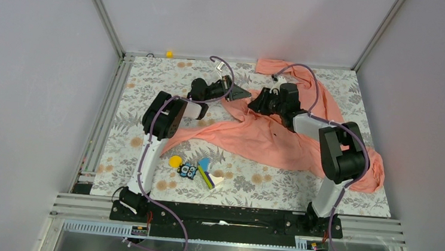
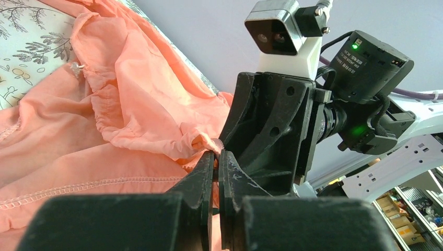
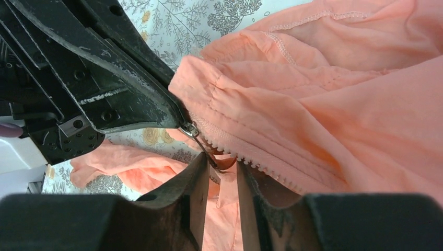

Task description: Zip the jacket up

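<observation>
The salmon-pink jacket [image 1: 267, 138] lies crumpled from the back middle to the right edge of the table. My left gripper [image 1: 238, 95] is shut on a fold of the jacket's edge [image 2: 130, 78], pinched at its tips [image 2: 217, 155]. My right gripper [image 1: 256, 102] faces it closely from the right. In the right wrist view the metal zipper slider [image 3: 189, 129] sits at the left gripper's fingertip [image 3: 156, 104], and its pull tab hangs down between my right gripper's parted fingers [image 3: 218, 163]. The zipper teeth [image 3: 251, 163] run off to the right.
Small colourful toy pieces [image 1: 195, 170] and a yellow disc [image 1: 174, 161] lie near the front middle of the floral cloth [image 1: 146, 77]. A small yellow ball [image 1: 169, 53] sits at the back wall. Grey walls enclose the table on three sides.
</observation>
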Action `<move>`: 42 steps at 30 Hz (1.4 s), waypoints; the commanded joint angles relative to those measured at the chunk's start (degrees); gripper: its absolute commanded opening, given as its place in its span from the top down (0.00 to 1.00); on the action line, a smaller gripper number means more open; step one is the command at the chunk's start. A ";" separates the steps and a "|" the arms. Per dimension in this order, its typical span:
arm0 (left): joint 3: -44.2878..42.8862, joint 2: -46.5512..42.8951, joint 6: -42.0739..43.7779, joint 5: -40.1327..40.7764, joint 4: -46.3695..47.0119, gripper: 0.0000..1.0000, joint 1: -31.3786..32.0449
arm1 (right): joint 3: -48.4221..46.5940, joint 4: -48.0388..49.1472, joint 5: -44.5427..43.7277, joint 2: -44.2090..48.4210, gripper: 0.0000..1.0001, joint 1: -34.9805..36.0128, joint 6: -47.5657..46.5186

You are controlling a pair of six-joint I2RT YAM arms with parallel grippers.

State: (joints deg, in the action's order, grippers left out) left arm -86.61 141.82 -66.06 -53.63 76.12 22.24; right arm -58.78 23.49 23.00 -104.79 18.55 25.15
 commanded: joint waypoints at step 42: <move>2.81 -5.86 13.50 15.30 -7.87 1.00 -4.14 | 4.19 -55.25 -45.25 27.81 1.00 -17.12 -0.53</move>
State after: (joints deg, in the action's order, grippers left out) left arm -79.81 134.43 -52.95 -42.61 65.45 19.38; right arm -59.48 -28.36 -11.60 -86.28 6.26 15.90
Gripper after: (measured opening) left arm 0.037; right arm 0.018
